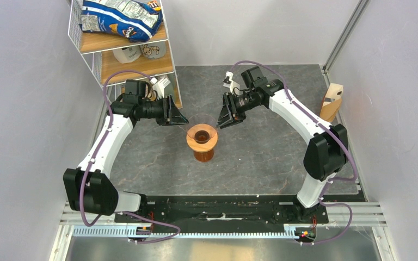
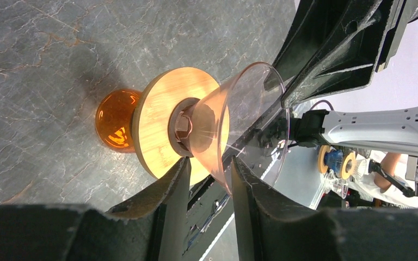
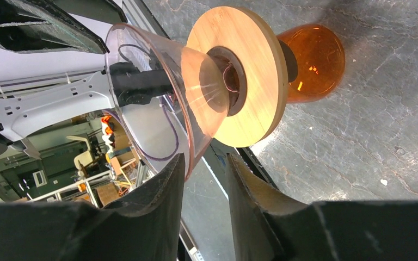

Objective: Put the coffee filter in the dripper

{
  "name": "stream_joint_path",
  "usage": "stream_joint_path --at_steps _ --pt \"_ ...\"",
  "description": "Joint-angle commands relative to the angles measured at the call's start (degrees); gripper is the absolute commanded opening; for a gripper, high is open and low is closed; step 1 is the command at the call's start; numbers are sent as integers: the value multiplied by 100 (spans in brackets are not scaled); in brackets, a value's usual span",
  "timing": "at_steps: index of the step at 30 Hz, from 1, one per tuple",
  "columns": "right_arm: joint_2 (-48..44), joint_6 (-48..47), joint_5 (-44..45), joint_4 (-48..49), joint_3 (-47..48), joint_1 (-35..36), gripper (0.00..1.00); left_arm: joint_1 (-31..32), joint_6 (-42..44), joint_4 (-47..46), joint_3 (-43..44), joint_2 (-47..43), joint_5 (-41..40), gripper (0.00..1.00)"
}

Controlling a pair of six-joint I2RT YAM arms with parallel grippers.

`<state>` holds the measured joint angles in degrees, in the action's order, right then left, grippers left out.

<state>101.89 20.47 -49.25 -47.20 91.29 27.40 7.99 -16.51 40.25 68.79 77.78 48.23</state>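
Note:
The dripper, a light-wood ring with a dark centre hole, sits on an amber glass vessel mid-table. A clear plastic cone stands in the ring's hole. My left gripper is at the cone's left rim and my right gripper at its right rim. In the left wrist view the ring and cone show, and the cone's rim dips between my open left gripper. In the right wrist view the rim lies against one finger of the open right gripper. The coffee filter, the clear cone, shows at both grippers.
A pale wooden stand with a tan-brown part leans at the table's right edge. A wire shelf at the back left holds a snack bag and bottles. A black rail runs along the near edge.

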Motion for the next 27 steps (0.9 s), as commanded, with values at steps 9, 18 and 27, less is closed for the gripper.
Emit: stream_joint_path --at_steps 9,18,27 --pt "191 46 -137 12 332 90 39 1 -98 -162 -37 114 108 37" --pt "256 -48 -111 -156 546 121 39 26 -22 -140 -33 187 91 40" --pt "419 -117 -67 -246 601 124 30 62 -26 -162 -6 262 80 24"
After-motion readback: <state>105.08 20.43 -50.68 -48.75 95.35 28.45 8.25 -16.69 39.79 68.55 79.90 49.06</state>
